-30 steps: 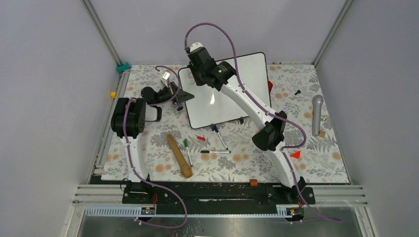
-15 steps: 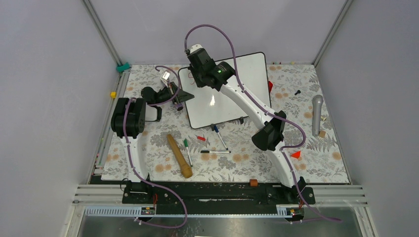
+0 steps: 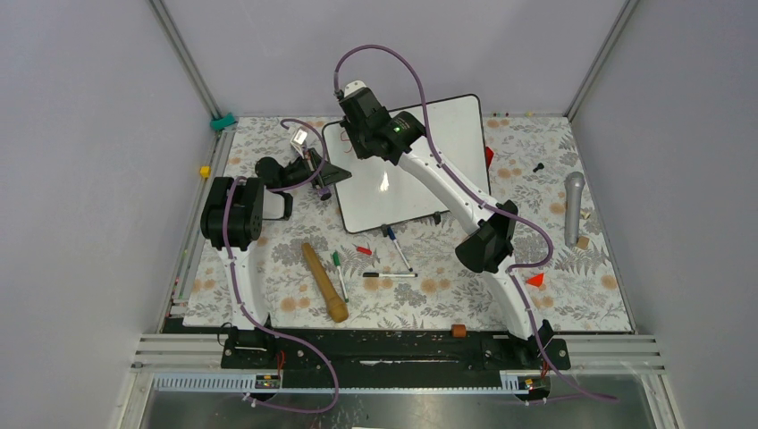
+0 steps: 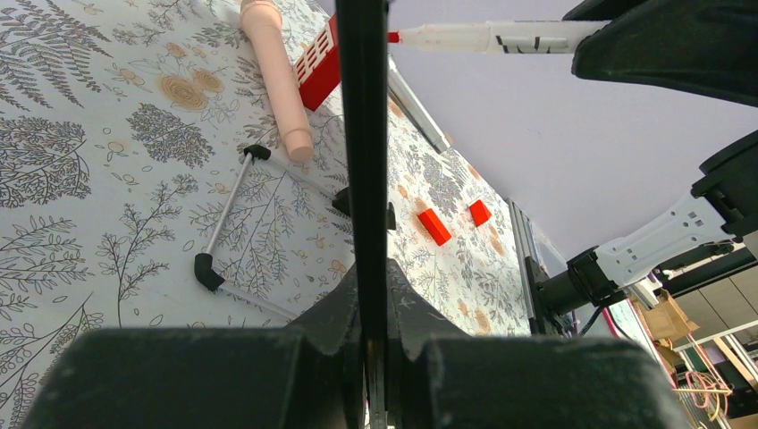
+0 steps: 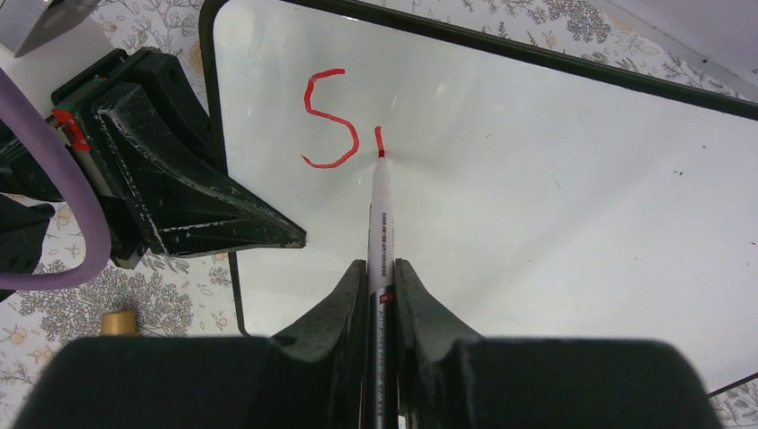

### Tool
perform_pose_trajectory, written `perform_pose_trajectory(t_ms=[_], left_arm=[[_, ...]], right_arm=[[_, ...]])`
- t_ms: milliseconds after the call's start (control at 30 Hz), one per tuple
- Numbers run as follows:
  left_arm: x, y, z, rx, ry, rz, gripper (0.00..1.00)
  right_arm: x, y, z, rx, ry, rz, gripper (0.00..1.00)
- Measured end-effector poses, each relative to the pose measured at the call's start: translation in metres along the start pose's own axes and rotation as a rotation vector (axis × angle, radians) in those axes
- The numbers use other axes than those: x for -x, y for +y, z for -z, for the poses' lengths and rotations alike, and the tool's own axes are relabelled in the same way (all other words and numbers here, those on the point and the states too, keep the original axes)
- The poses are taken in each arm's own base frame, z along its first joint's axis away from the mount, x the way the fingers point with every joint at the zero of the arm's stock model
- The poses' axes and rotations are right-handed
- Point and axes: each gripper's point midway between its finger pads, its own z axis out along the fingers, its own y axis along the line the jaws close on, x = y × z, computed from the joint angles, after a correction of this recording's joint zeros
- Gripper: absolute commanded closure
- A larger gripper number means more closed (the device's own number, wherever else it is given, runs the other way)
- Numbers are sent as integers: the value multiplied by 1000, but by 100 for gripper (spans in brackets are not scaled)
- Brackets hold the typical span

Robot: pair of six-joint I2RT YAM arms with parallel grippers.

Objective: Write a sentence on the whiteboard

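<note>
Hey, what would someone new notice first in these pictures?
The big red S near the far left corner of the whiteboard, with a short second stroke beside it at the tip of the marker that the right fingers grip. Next, the left fingers clamped on the board's left edge.

The whiteboard lies far-centre on the table, markers just before it, microphone well right.

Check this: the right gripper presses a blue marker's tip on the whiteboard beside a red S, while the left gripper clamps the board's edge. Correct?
Not quite. The marker is red, not blue: the right wrist view shows its red tip at a short red stroke. The right gripper, whiteboard, S and left gripper are as stated.
</note>
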Motion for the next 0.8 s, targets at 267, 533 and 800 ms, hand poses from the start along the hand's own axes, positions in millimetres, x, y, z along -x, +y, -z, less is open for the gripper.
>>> perform_pose_trajectory(t_ms=[267, 533, 800], left_arm=[[0, 0, 0, 0, 0, 0, 100], [0, 0, 0, 1, -1, 1, 100], [0, 0, 0, 1, -1, 1, 100]], right_arm=[[2, 0, 0, 0, -3, 0, 100], [2, 0, -1, 0, -3, -1, 100], [3, 0, -1, 0, -5, 4, 100]])
